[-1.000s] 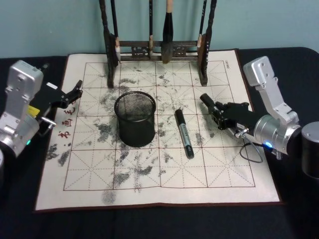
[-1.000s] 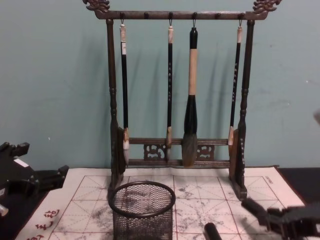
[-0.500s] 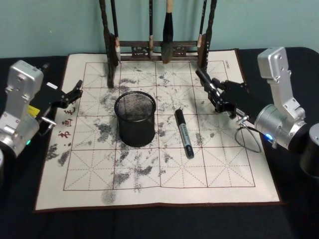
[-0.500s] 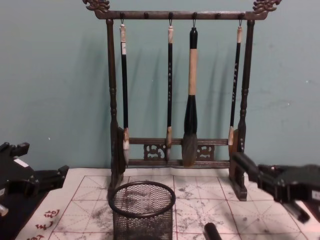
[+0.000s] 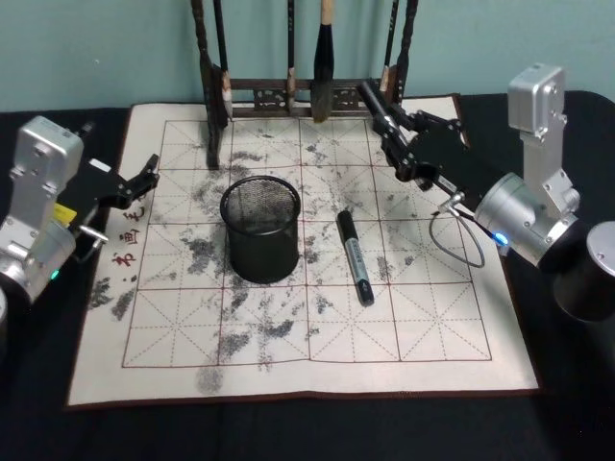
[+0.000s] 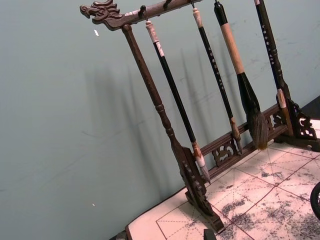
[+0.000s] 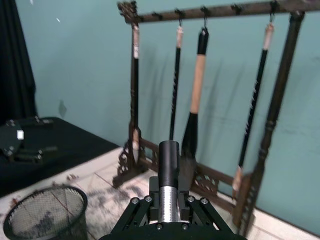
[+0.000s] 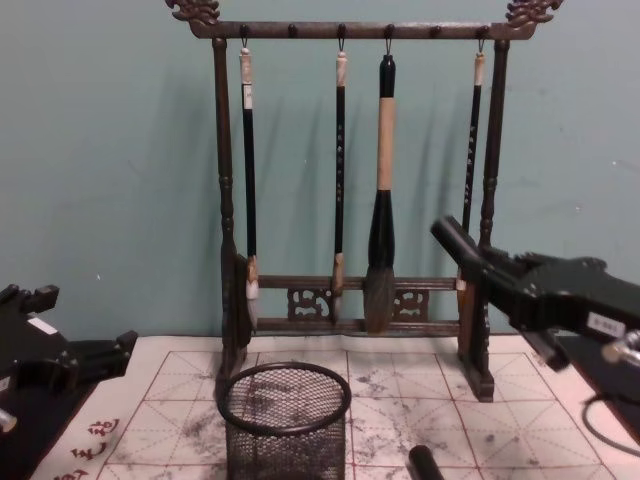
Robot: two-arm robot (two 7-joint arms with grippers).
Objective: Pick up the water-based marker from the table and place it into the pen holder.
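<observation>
Marker [image 5: 354, 257] is what we look for first. We find it lying flat on the ink-stained mat [image 5: 432, 346], just right of the holder and apart from it, one end toward the rack. Nothing touches it. In the chest view we see one end of it [image 8: 425, 462] at the lower edge.

At far left, the left gripper [image 5: 146, 173] rests over the mat's left edge, low beside the red characters and pointing toward the middle. The chest view has it [image 8: 105, 352] at the left border. We cannot tell whether this pincer is wide or narrow.

Next comes the holder [image 5: 260, 230], a black mesh cup standing upright on the mat in front of the rack [image 5: 303, 94]. Its rim [image 8: 285, 375] is open to us.

On the right, the right gripper [image 5: 377, 104] hangs in the air above the mat's far right part. It is close to the rack's right post and well beyond the marker. From the chest we see it [image 8: 455, 240] raised in front of that post. Again we cannot tell whether the pincer is wide or narrow.
</observation>
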